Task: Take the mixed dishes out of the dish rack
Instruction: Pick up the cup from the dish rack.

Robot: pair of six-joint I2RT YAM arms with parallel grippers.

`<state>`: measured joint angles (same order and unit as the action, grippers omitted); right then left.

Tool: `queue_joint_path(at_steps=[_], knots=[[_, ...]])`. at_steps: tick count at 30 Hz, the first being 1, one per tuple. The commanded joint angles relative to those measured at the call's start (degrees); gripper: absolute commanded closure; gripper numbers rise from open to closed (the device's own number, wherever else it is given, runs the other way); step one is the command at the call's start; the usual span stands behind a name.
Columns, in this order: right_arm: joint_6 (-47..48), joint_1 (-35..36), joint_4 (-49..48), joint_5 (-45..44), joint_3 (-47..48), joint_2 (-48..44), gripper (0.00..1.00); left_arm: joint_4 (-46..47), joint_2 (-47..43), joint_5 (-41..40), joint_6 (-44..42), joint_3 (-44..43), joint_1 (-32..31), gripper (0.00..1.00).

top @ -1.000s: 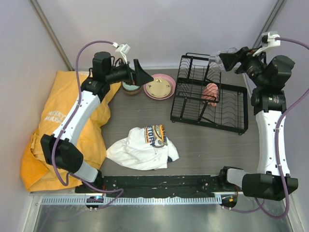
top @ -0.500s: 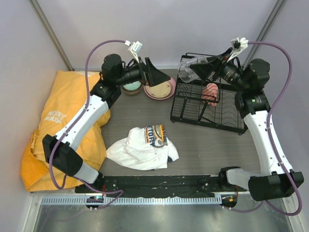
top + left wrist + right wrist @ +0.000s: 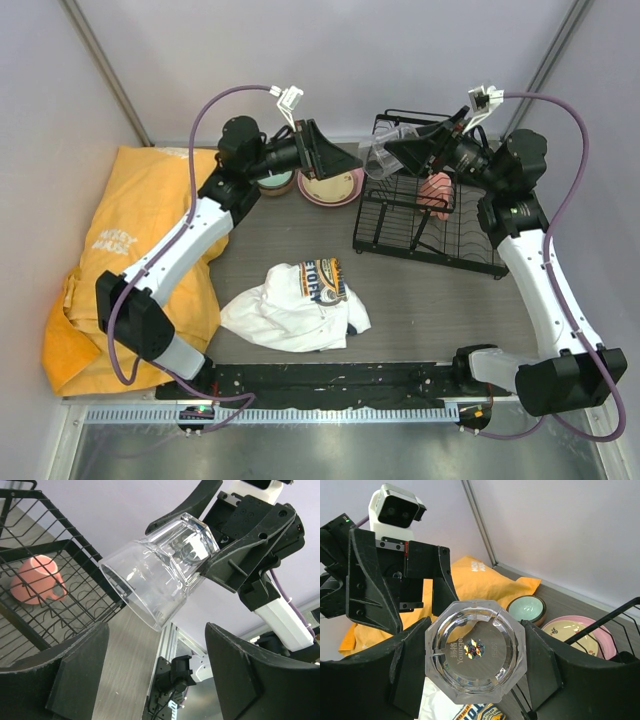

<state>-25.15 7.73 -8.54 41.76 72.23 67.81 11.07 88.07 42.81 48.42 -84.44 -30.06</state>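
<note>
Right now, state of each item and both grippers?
clear glass: held in air on its side, mouth toward left gripper
right gripper: shut on clear glass
left gripper: open, empty
pink mug: in dish rack, on its side
dish rack: on table
cream patterned plate: stacked on big pink plate

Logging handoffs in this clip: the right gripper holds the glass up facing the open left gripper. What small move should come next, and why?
Probably ease the left gripper forward around the clear glass. The right gripper clamps its base, rim pointing at the left fingers, which stand open and short of it, above the dish rack.
</note>
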Motion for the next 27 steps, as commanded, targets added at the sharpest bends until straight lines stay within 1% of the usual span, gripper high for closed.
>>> queue_joint_path(at_steps=[1,6,14,17,18,20,21,22,24,26,27], knots=[[-2.3,0.4,-6.7,1.2,-0.2,-0.8,0.71,4.0,0.9,2.1,2.2,-1.8,-1.0,0.21],[-3.8,0.8,-9.2,1.7,-1.6,-0.6,0.71,6.8,1.8,3.0,4.7,-1.9,-1.3,0.31],[-5.2,1.1,-11.9,2.3,-4.6,-1.2,0.71,10.8,3.4,5.4,8.3,-2.3,-2.5,0.41],[-6.5,1.1,-13.3,2.6,-5.4,-1.2,0.71,12.7,3.9,6.1,9.6,-2.0,-2.6,0.46],[-6.8,1.1,-14.0,2.7,-5.5,-1.3,0.71,13.4,3.9,6.5,10.5,-2.0,-2.6,0.52],[-6.8,1.2,-14.3,2.7,-6.0,-1.4,0.71,15.4,4.0,6.6,11.5,-1.2,-2.7,0.61],[-6.8,1.2,-14.8,2.7,-6.3,-1.5,0.71,16.0,3.9,6.6,12.3,-0.8,-2.7,0.75],[-6.9,1.1,-15.0,2.7,-6.5,-1.6,0.71,16.3,3.8,6.5,12.6,-0.5,-2.7,0.82],[-7.2,1.2,-15.6,2.9,-7.1,-1.8,0.70,17.1,3.4,6.4,13.0,0.2,-2.8,0.92],[-7.3,1.1,-15.8,3.1,-7.4,-1.8,0.70,17.5,3.1,6.2,13.4,0.5,-2.8,0.94],[-7.4,1.1,-16.1,3.2,-7.7,-1.8,0.69,17.8,3.0,6.3,13.5,0.6,-2.8,0.97]])
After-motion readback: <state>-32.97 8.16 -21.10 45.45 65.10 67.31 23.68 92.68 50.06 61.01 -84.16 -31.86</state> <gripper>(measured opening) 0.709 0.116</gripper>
